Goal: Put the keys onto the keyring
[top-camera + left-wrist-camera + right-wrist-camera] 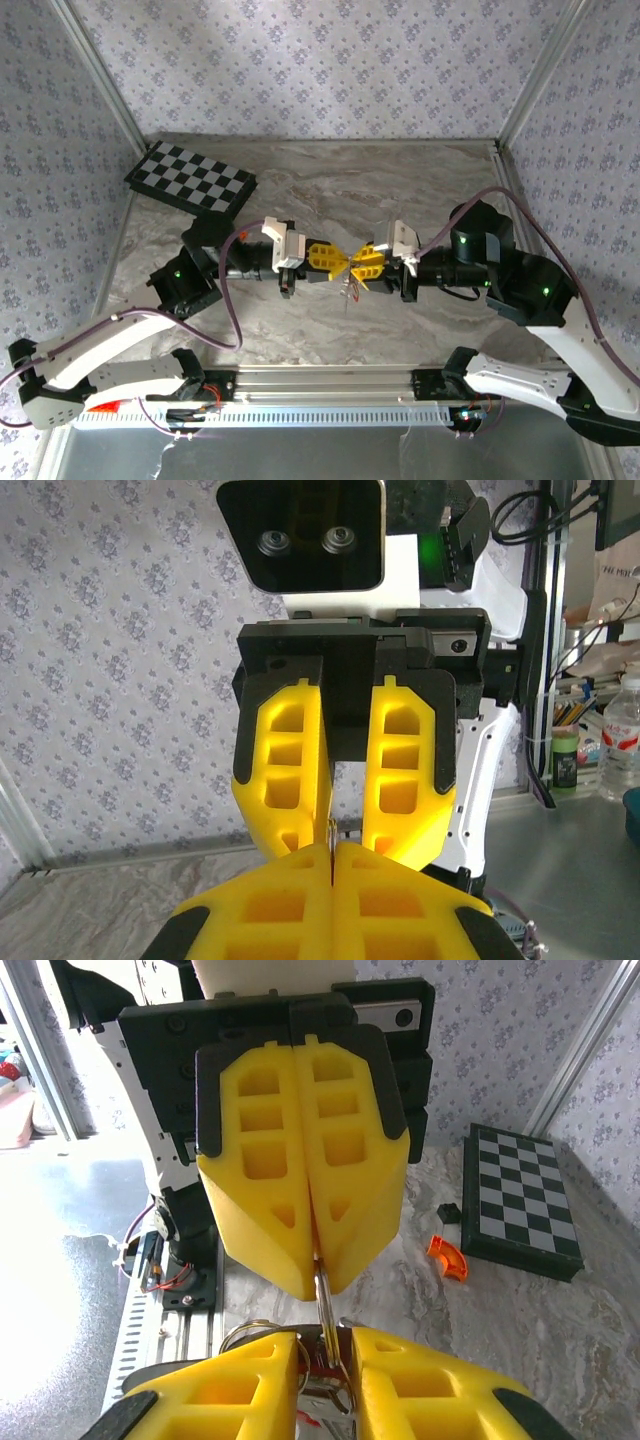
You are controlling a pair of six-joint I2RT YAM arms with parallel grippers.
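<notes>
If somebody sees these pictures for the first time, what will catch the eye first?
The bright yellow left fingers and right fingers strike first, meeting tip to tip above the middle of the marble-patterned table. In the right wrist view, the left fingers are shut on a thin silvery metal piece that runs down between the right fingers. A black-and-white checkerboard lies at the table's far left corner.

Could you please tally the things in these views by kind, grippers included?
Grippers with yellow fingers: 2, the left gripper and the right gripper
Metal keyring pinched between them: 1
Black-and-white checkerboard: 1
Small orange piece: 1
Small black piece: 1
Total: 6
</notes>
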